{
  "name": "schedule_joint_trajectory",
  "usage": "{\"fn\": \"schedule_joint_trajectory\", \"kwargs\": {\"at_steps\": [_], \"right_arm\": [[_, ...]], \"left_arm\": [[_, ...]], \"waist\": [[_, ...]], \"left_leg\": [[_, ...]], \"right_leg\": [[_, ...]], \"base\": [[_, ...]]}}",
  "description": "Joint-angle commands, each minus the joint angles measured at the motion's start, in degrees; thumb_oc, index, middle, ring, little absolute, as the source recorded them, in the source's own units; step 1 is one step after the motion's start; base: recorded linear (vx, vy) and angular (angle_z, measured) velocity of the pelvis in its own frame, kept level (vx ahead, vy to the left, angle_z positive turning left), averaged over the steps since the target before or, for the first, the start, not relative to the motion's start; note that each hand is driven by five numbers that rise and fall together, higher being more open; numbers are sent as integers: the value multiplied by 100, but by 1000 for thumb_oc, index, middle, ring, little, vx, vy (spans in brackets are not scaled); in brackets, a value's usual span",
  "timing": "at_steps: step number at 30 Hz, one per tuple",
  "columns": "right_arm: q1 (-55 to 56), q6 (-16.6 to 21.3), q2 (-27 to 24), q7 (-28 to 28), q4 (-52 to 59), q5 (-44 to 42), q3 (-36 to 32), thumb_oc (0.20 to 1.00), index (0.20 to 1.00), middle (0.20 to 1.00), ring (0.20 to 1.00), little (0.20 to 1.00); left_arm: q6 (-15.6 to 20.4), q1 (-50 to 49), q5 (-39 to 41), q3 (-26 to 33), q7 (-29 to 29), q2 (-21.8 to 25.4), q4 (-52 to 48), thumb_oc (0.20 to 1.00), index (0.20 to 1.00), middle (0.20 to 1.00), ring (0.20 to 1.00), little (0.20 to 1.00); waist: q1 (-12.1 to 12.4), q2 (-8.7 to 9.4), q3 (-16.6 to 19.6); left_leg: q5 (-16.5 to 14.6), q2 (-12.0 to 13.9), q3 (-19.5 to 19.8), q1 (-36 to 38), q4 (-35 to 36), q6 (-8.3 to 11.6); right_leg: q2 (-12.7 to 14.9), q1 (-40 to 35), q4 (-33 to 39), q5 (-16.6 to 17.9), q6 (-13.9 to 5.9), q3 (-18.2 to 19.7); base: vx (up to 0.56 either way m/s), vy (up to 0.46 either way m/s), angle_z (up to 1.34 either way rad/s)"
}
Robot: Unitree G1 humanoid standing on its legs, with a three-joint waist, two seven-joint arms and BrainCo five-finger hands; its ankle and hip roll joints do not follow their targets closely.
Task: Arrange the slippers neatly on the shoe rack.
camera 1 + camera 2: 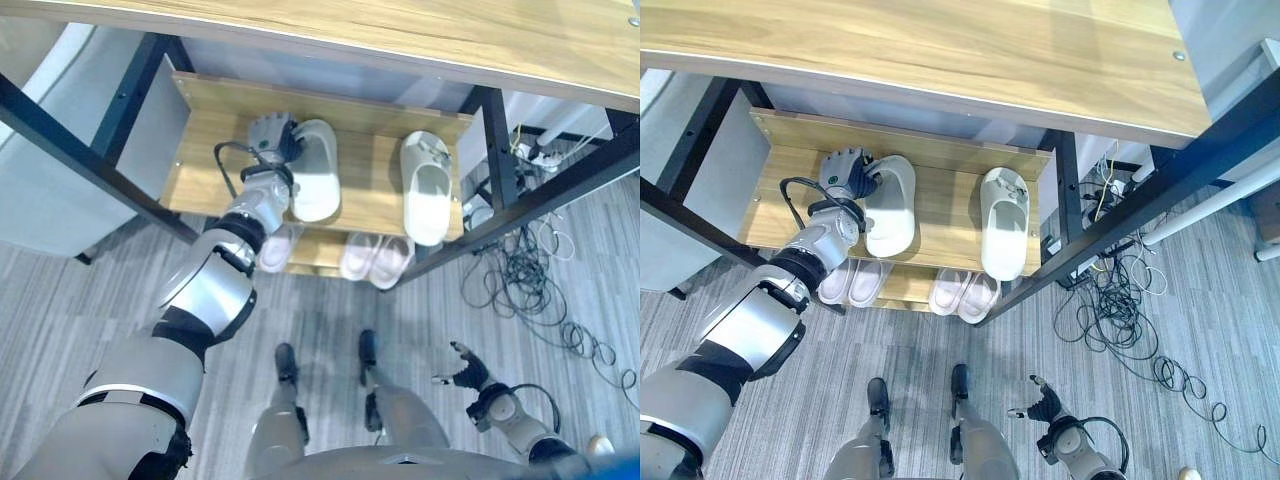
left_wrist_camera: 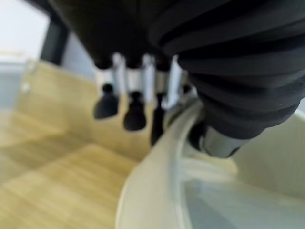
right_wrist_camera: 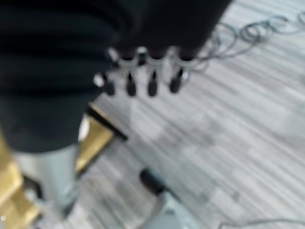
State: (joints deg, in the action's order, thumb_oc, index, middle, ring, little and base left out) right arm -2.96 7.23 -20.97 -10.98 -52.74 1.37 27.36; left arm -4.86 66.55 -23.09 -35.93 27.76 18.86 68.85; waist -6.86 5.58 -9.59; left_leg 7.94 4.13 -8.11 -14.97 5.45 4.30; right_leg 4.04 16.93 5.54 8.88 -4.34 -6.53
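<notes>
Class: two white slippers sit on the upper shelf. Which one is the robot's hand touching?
The left white slipper: the left hand grips its outer edge. The right one lies alone.

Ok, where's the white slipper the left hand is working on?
In the eye views the white slipper lies on the wooden upper shelf, left side, with the left hand against its far end.

1. The shoe rack (image 1: 940,215) has pale wood-grain shelves in a black metal frame.
2. Two slippers on the upper shelf, one (image 1: 890,205) by the left hand (image 1: 845,170) and one (image 1: 1004,222) further right, are plain cream white.
3. Two pairs on the lower shelf (image 1: 852,282) (image 1: 965,292) are pale pinkish white.
4. The floor (image 1: 1200,300) is grey, streaked like planks.
5. The desk (image 1: 940,50) top above is light wood.
6. The left hand is silver with dark fingertips.
</notes>
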Motion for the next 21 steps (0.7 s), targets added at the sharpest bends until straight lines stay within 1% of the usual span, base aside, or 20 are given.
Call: {"fn": "schedule_joint_trajectory", "kwargs": {"at_steps": [1, 3, 5, 7, 8, 9, 10, 12, 13, 14, 17, 18, 19, 21], "right_arm": [[-309, 44, -446, -163, 243, -58, -184, 1000, 1000, 1000, 1000, 1000], [-309, 44, -446, -163, 244, -58, -184, 1000, 1000, 1000, 1000, 1000], [-349, 51, -444, -223, 208, -69, -216, 1000, 1000, 1000, 1000, 1000], [-350, 59, -461, -236, 230, -69, -216, 1000, 1000, 1000, 1000, 1000], [-89, 121, -368, -295, 271, 33, -127, 1000, 1000, 1000, 1000, 1000], [-93, 124, -366, -298, 265, 33, -123, 1000, 1000, 1000, 1000, 1000], [-60, 176, -420, -335, 345, 119, -210, 1000, 1000, 1000, 1000, 1000], [61, 200, -401, -367, 448, 156, -202, 1000, 1000, 1000, 1000, 1000], [322, 247, -365, -265, 616, 118, -202, 1000, 1000, 1000, 1000, 1000], [279, 248, -482, -298, 895, 235, -169, 1000, 1000, 1000, 1000, 1000], [225, 254, -401, -359, 761, 107, -338, 1000, 1000, 1000, 1000, 1000], [228, 255, -400, -360, 760, 108, -338, 1000, 1000, 1000, 1000, 1000], [230, 253, -340, -372, 820, 113, -394, 1000, 1000, 1000, 1000, 1000], [269, 251, -316, -389, 846, 122, -426, 1000, 1000, 1000, 1000, 1000]], "left_arm": [[55, 674, 84, -6, 19, -84, 365, 200, 200, 200, 200, 200], [55, 674, 84, -6, 19, -84, 365, 200, 200, 200, 200, 200], [39, 607, 102, 86, 205, -272, 195, 200, 200, 200, 200, 200], [20, 618, 63, 87, 243, -265, 151, 200, 200, 200, 200, 200], [67, 625, 72, 75, 390, -204, 119, 200, 200, 200, 200, 200], [70, 627, 73, 74, 393, -203, 123, 200, 200, 200, 200, 200], [-13, 557, -150, 58, 413, -105, -4, 200, 200, 200, 200, 200], [-48, 553, -207, 69, 441, -156, -65, 200, 200, 200, 200, 200], [-4, 550, -149, 85, 471, -98, -120, 200, 200, 200, 200, 200], [8, 563, -99, 58, 448, -91, -149, 200, 200, 200, 200, 200], [46, 367, -211, 34, 433, -16, -521, 200, 200, 200, 200, 200], [42, 360, -214, 36, 431, -15, -530, 200, 200, 200, 200, 200], [38, 144, -327, 74, 438, -132, -794, 200, 200, 200, 200, 200], [24, -18, -410, 93, 448, -262, -953, 200, 200, 200, 200, 200]], "waist": [[35, -348, -607], [35, -347, -607], [38, -404, -661], [36, -416, -675], [-31, -445, -733], [-28, -442, -735], [-27, -478, -785], [-49, -499, -827], [-83, -504, -856], [-102, -502, -868], [-44, -591, -917], [-45, -592, -915], [-20, -638, -930], [-11, -655, -935]], "left_leg": [[-153, 167, 294, -163, -45, 172], [-153, 167, 294, -163, -45, 172], [-151, 170, 278, -150, -45, 168], [-149, 171, 282, -148, -45, 170], [-158, 180, 245, -141, -45, 177], [-159, 180, 240, -138, -45, 177], [-157, 181, 240, -153, -45, 179], [-159, 194, 215, -154, -45, 180], [-162, 203, 188, -148, -45, 183], [-171, 209, 161, -142, -45, 184], [-171, 208, 173, -145, -45, 174], [-171, 208, 174, -144, -45, 175], [-171, 205, 172, -138, -45, 178], [-177, 207, 171, -126, -45, 180]], "right_leg": [[192, 103, -291, -384, -467, 94], [192, 103, -291, -384, -467, 95], [186, 127, -335, -416, -448, 102], [183, 130, -342, -424, -443, 104], [184, 150, -371, -431, -441, 140], [183, 151, -374, -432, -441, 145], [170, 173, -378, -439, -438, 155], [166, 190, -386, -441, -438, 170], [162, 203, -396, -439, -440, 195], [163, 218, -398, -434, -437, 218], [163, 215, -404, -454, -428, 226], [163, 215, -404, -454, -428, 225], [166, 206, -401, -461, -417, 212], [164, 204, -403, -481, -403, 207]], "base": [[24, -29, -17], [10, -10, -13], [26, -48, -3], [9, -21, 0], [0, 0, 0], [-1, 7, -3], [-3, -24, -4], [0, 0, 0], [0, 0, 0], [0, 0, 0], [10, -9, -7], [22, -9, -11], [19, -6, -5], [0, 0, 0]]}}
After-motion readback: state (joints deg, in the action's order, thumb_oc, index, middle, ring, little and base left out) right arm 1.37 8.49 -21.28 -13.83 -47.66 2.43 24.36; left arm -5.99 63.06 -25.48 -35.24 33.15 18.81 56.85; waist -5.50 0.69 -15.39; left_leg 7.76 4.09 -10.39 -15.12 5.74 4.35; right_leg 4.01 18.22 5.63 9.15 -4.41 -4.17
